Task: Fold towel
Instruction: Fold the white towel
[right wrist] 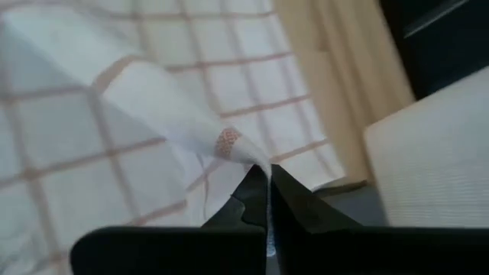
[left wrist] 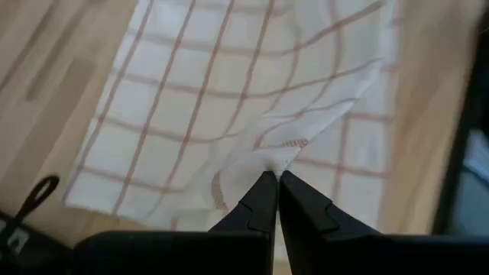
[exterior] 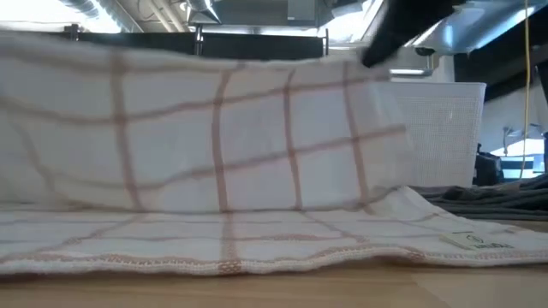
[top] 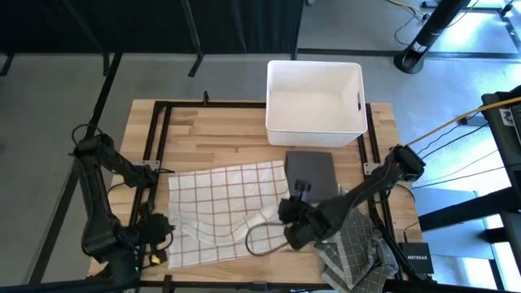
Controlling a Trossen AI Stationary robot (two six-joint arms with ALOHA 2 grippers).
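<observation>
White towel with thin red checks (top: 224,207) lay lower centre on the wooden surface (top: 220,130), long axis left-right. Left gripper (left wrist: 271,177) and right gripper (right wrist: 263,172) both raised, fingers pinched on its near corners.

White towel (top: 224,207) with thin reddish-brown checks, spread rumpled on the wooden tabletop, near edge lifted, perhaps at both corners.

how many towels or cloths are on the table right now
3, maybe more hidden in the pile: the checked towel spread mid-table, pinched by both grippers; a dark folded cloth below the white bin; grey patterned cloth at the near right corner.
</observation>
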